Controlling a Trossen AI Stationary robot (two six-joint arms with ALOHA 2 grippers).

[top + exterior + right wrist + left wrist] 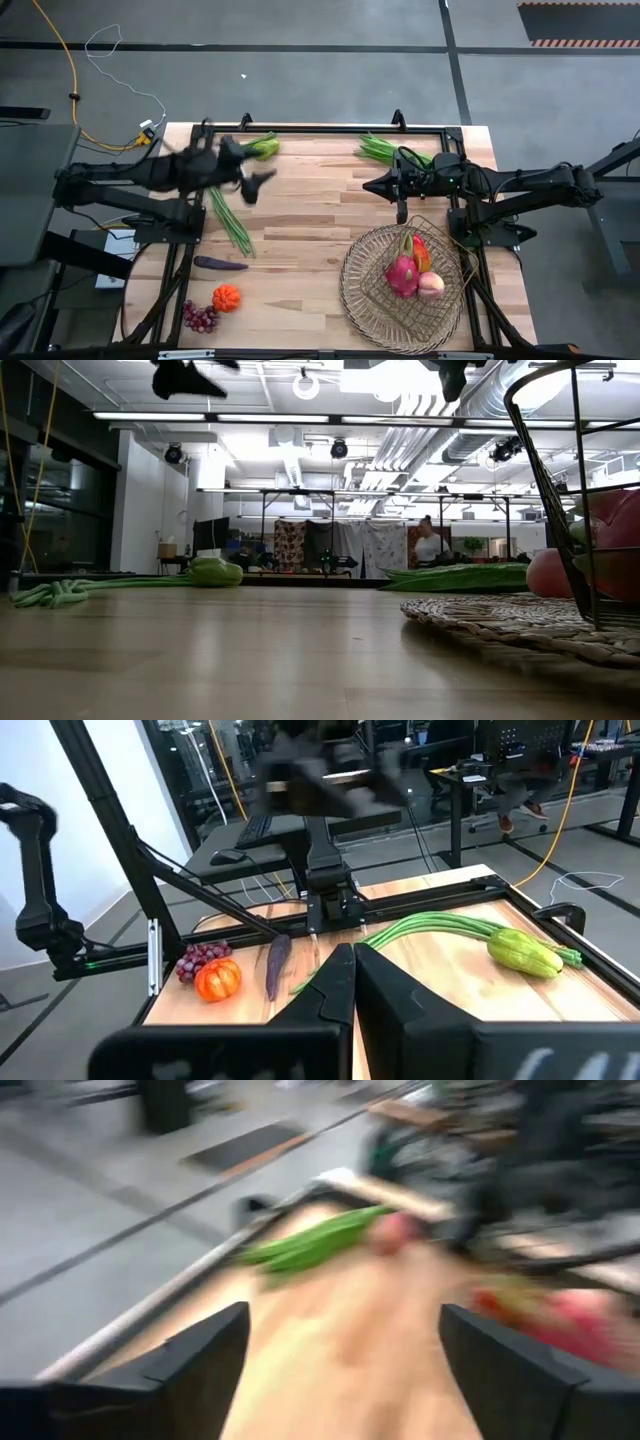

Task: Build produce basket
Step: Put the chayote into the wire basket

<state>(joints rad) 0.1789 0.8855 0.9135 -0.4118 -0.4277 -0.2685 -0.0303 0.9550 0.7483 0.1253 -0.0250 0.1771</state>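
Note:
The wire basket (345, 290) stands on a round tan mat at the table's near right and holds a pink dragon fruit (402, 275), a peach (431, 285) and a red pepper (420, 250). On the bare wood lie a long green bean bunch (230, 220), a green pepper (263, 148), a second bean bunch (385, 150), an eggplant (220, 264), a pumpkin (226, 297) and grapes (200, 317). My left gripper (262, 180) hangs above the table's far left, open and empty (345, 1370). My right gripper (372, 186) hovers right of the table's middle, shut on nothing (353, 970).
A black frame rail (320, 130) runs along the table's far edge. In the low view the basket's woven mat (500, 622) lies at the right. Bare wood lies between the two grippers and in front of the basket. A person stands far off in the room behind the table.

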